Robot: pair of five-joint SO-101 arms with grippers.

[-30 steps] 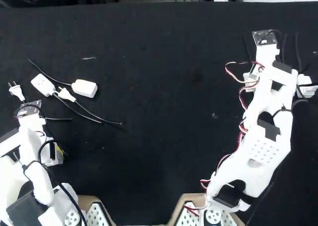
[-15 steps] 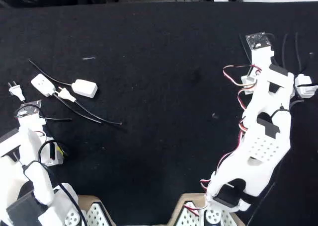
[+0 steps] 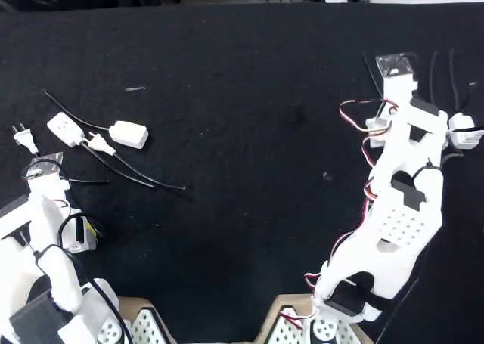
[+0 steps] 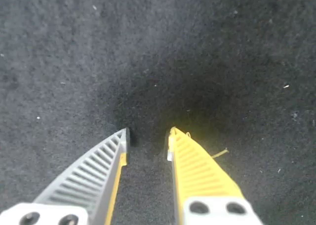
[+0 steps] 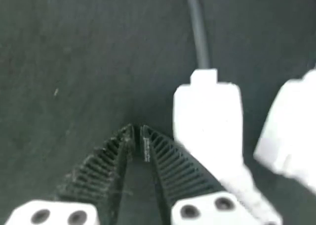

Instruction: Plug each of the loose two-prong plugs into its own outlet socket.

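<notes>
At the table's left edge a loose two-prong plug (image 3: 23, 138) lies alone. Beside it a white socket block (image 3: 65, 128), a second plug (image 3: 99, 143) and another white socket (image 3: 128, 134) lie close together with thin black cords. My left gripper (image 3: 44, 166) (image 4: 146, 136) hangs just below them over bare cloth, open, with nothing between its fingers. At the far right my right gripper (image 3: 396, 66) (image 5: 137, 133) is shut on nothing. Next to it lies a white socket block (image 5: 207, 116) with a black cord (image 5: 196, 27), a plug in its near end. Another white piece (image 5: 291, 136) (image 3: 463, 129) lies beside that.
Black cloth (image 3: 249, 117) covers the whole table, and its wide middle holds no objects. Black cords (image 3: 452, 72) run up past the right arm at the back right. Both arm bases (image 3: 302, 325) stand at the front edge.
The right arm's tip has shifted slightly left and toward the front. The left arm and the plugs on the left have not moved.
</notes>
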